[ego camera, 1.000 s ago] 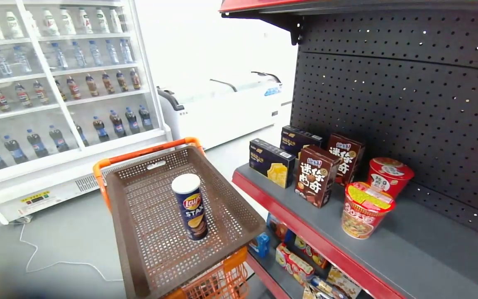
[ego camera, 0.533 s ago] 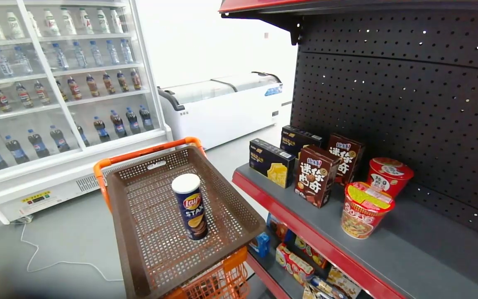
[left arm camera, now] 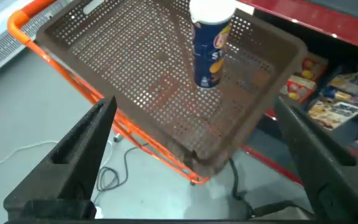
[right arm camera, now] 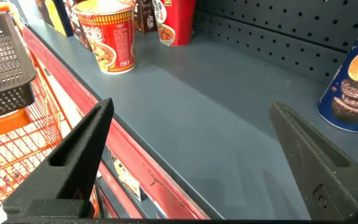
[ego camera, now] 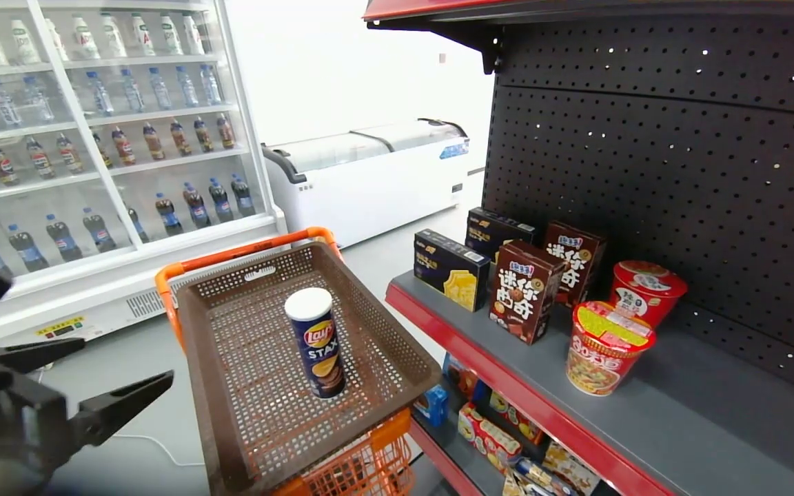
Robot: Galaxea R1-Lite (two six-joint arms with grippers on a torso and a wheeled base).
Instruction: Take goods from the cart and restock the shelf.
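A shop aisle with one item left to restock. The left claw is open, its two dark fingers spread wide and holding nothing. Ahead of it, well apart and roughly centred in the gap between its fingers in the left wrist view, a tall blue can with a white lid stands upright. The can sits near the middle of a brown perforated tray on top of an orange cart.

The right claw is also open and empty, and it hangs over a bare stretch of the grey shelf. Beyond it stand two red noodle cups, with dark boxes past those. To one side of this claw stands a blue tub.

The can looks light and stiff, probably a cardboard tube with a smooth, somewhat slippery wrap. Being tall and narrow, it would likely tip if nudged near the top. The safest hold seems to be around the middle of its body, fingers on opposite sides and below the lid. A moderate squeeze should do, since hard pressure could dent the wall or crush the contents.
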